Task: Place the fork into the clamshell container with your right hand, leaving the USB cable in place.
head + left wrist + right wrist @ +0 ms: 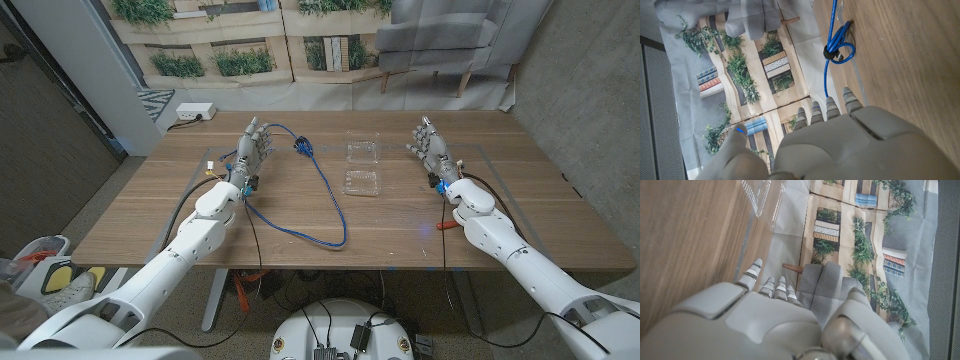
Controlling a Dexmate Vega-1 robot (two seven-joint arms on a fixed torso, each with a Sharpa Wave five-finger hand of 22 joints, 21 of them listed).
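An open clear clamshell container (362, 166) lies at the middle of the wooden table (140, 225), its two halves side by side; one edge of it (759, 195) shows in the right wrist view. A blue USB cable (325, 195) runs from a bundled end (837, 47) near the far side down in a long loop towards the front. My left hand (253, 146) stands left of the cable with fingers apart, holding nothing; its back (840, 145) faces the wrist camera. My right hand (430, 146) stands right of the container, fingers apart and empty, its back (765, 320) also towards its camera.
A white box (195, 112) lies on the table at its far left corner. A backdrop with a grey armchair (450, 35) printed on it stands beyond the far edge. Bare wood lies between the container and my right hand.
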